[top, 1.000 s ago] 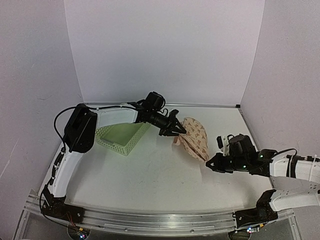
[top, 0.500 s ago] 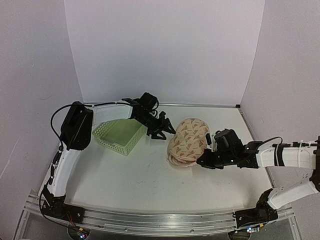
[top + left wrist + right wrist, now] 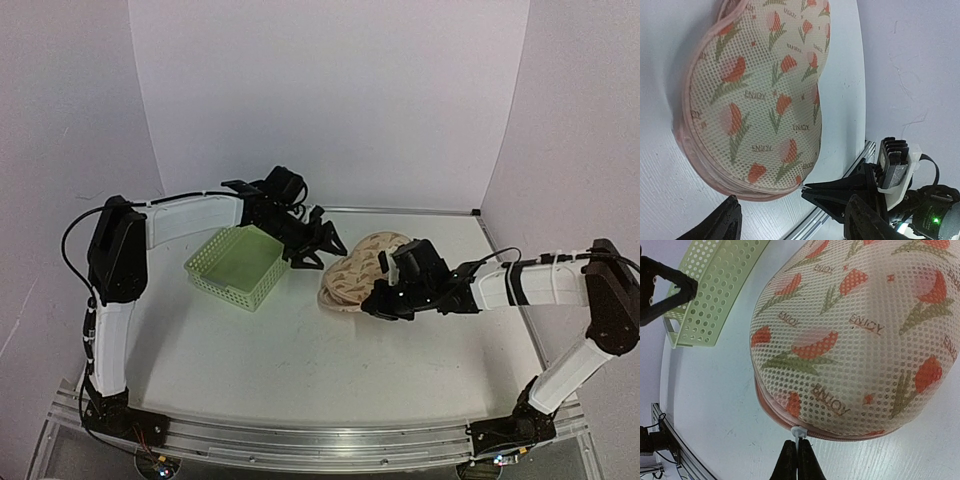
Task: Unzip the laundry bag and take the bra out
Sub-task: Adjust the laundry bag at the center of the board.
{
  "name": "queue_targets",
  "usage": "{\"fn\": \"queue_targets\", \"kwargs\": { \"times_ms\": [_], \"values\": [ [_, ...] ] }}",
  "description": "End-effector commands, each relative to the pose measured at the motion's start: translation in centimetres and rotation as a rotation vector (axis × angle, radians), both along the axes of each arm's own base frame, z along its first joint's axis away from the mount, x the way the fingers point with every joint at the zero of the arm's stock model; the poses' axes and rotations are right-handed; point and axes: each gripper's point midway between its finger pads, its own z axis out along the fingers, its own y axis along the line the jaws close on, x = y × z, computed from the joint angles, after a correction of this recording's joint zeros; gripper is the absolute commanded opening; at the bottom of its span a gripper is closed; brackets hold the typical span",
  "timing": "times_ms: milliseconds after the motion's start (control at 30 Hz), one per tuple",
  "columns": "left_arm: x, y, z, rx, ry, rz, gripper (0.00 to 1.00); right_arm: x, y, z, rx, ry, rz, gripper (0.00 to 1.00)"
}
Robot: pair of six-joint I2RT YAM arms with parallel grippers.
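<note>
The right pincer [image 3: 794, 446] is pinched shut on the little white zip tab [image 3: 799, 432]. Just past the tab, the laundry bag [image 3: 850, 335] bulges up, rounded, above the tabletop [image 3: 715, 405]. On the bag's other side the left pincer [image 3: 318, 252] is wide open and holds nothing, with the green basket [image 3: 232, 262] beside it. I think the unzipping is only starting. Next the tab must be pulled along the pink edge while the bag is kept from sliding. The bra inside is hidden, and so is where the zip ends.
</note>
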Motion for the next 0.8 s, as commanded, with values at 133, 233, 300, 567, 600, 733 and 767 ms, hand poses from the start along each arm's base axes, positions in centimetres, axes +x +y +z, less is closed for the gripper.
{"fn": "queue_targets", "kwargs": {
  "times_ms": [133,233,300,567,600,733,767],
  "values": [
    [-3.5,-1.1,0.2,-0.097,0.095,-0.017,0.76,1.6,3.1,3.0,0.085,-0.060,0.022,0.00],
    [-4.0,-0.9,-0.3,-0.132,0.143,0.013,0.80,1.7,3.0,2.9,0.082,-0.062,0.017,0.00],
    [-4.3,-0.8,-0.5,-0.158,0.173,0.035,0.81,1.8,3.0,2.9,0.080,-0.062,0.014,0.00],
    [-4.8,-0.7,-1.8,-0.269,0.298,0.127,0.86,1.6,3.0,3.0,0.083,-0.064,0.020,0.00],
    [-4.7,-0.8,-1.8,-0.282,0.303,0.134,0.86,1.6,3.0,3.0,0.084,-0.064,0.021,0.00],
    [-4.2,-1.2,-1.9,-0.291,0.313,0.153,0.89,1.3,2.8,3.1,0.088,-0.063,0.021,0.00],
    [-4.1,-1.3,-2.0,-0.293,0.321,0.153,0.90,1.4,2.9,3.4,0.099,-0.071,0.023,0.00]
  ]
}}
